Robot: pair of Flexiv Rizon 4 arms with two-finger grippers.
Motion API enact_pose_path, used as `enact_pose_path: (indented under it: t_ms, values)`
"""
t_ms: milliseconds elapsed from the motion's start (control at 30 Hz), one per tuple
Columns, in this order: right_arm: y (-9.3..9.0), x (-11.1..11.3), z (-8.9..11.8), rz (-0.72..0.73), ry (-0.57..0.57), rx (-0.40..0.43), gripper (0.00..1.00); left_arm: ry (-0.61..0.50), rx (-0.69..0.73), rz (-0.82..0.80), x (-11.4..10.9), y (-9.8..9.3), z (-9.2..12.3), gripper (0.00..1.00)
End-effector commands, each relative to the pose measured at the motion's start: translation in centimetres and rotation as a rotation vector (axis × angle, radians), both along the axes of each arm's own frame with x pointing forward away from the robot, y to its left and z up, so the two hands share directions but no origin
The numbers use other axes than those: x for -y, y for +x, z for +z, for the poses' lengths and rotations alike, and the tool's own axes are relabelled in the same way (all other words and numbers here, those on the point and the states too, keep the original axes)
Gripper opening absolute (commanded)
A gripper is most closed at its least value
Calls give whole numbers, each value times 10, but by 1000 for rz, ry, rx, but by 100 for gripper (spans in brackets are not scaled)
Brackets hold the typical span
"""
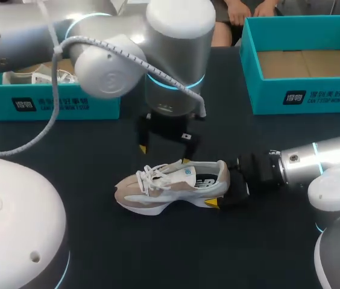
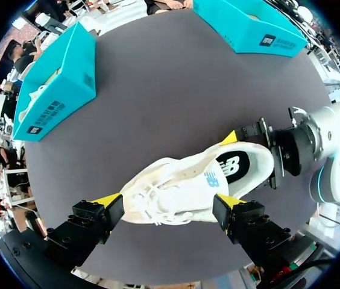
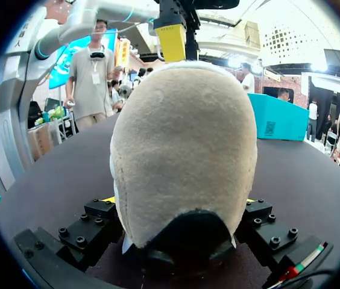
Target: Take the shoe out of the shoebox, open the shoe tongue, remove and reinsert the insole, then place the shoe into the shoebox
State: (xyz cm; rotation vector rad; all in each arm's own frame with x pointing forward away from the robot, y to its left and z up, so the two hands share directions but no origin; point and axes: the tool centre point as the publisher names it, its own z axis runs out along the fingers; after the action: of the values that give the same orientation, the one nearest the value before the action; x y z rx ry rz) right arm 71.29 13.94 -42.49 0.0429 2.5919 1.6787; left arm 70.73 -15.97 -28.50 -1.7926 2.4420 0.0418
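The beige-and-white shoe (image 1: 170, 186) is out of its box and sits on the dark counter (image 1: 128, 253), with its toe pointing away from the right arm. The right gripper (image 1: 216, 184) comes in level behind the shoe, jaws pinching the heel from both sides. The left gripper (image 1: 163, 155) hangs above the shoe's laces, jaws spread wide. A teal shoebox (image 1: 305, 96) stands beyond the shoe's heel end and a second teal shoebox (image 1: 49, 107) beyond its toe end, both well apart from it.
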Motion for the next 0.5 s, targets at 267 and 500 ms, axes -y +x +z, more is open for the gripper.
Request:
enact_pose_path:
  t_ms: [267,500]
  values:
    - [-1,-3,-2,-1,-3,-1,0,38,1,3,10,2,-2,100]
    - [-1,-3,-2,-1,-3,-1,0,5,18,159,17,-2,-3,100]
